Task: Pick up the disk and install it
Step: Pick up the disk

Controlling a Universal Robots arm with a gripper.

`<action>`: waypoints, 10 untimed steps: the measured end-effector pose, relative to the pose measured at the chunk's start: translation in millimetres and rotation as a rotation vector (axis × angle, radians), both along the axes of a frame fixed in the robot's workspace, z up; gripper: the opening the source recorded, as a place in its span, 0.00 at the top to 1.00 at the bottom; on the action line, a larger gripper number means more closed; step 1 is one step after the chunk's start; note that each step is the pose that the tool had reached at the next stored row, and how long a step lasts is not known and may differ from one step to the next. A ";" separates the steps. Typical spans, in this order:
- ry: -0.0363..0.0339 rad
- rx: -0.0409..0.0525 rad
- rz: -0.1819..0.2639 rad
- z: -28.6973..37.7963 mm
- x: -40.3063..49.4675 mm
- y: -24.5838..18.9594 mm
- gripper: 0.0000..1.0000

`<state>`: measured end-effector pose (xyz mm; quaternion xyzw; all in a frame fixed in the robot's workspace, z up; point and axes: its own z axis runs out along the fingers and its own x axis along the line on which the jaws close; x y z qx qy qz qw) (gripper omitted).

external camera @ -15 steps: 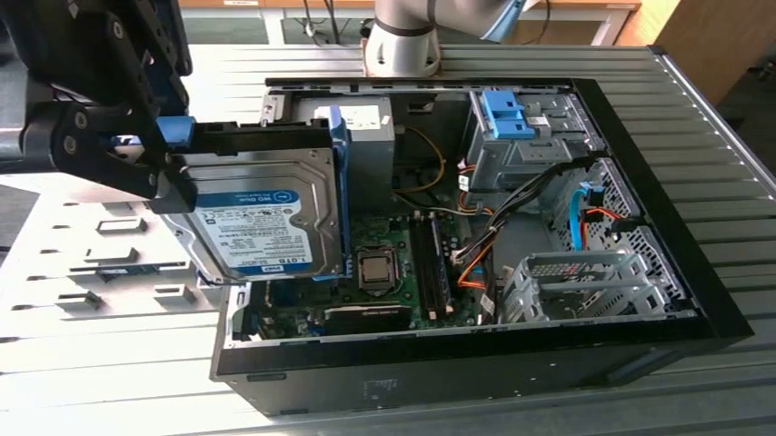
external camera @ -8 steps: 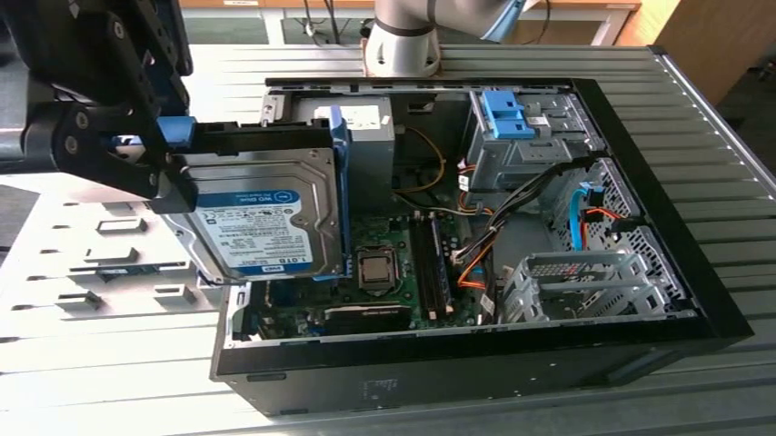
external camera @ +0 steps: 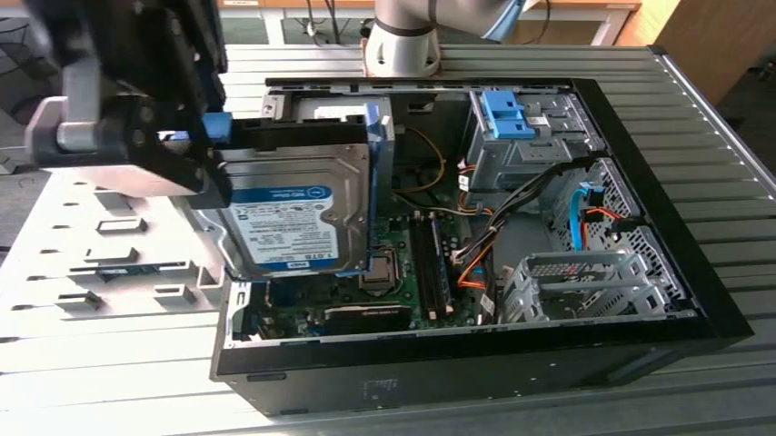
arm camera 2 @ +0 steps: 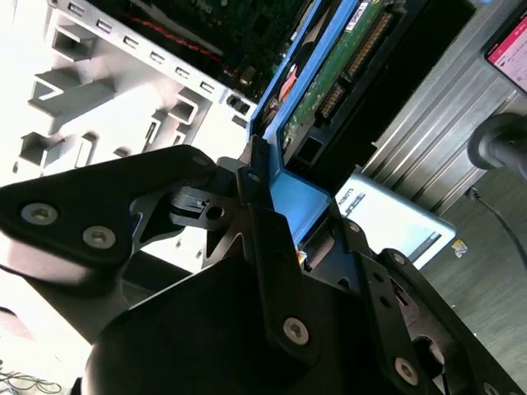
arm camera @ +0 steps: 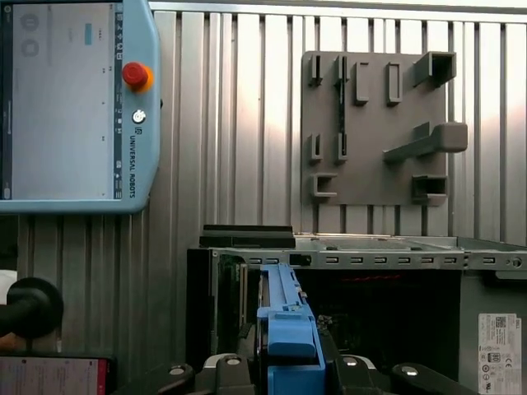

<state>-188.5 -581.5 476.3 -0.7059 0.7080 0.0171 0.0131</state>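
In the exterior view the hand [external camera: 216, 145] is clamped on the disk [external camera: 297, 213], which juts ahead of it over the open computer case [external camera: 679, 309]. In the second wrist view its fingers [arm camera 2: 265, 230] pinch the blue frame [arm camera 2: 309, 206]. In the first wrist view the frame runs straight ahead of the hand; keeping it square seems wise.

The scene is lit brightly and diffusely; no hard shadows are cast on the ribbed metal table [external camera: 715, 136]. In the exterior view the white slotted board [external camera: 109, 263], by the table's edge at the exterior view's left, is pale but still plainly visible. A pale sheen is carried by the disk [external camera: 297, 213], and the gripper [external camera: 221, 159] is rendered as a dark mass. In the second wrist view the board is burnt out to white. In the first wrist view warm streaks are reflected along the table's ribs, and the inside of the computer case [external camera: 485, 363] is lost in black.
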 end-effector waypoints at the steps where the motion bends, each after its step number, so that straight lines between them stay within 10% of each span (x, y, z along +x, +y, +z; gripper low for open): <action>1: -0.0001 0.0001 0.000 -0.1 2.9 0.4 0.63; 10: -0.0001 0.0001 0.000 -0.1 25.4 11.4 0.63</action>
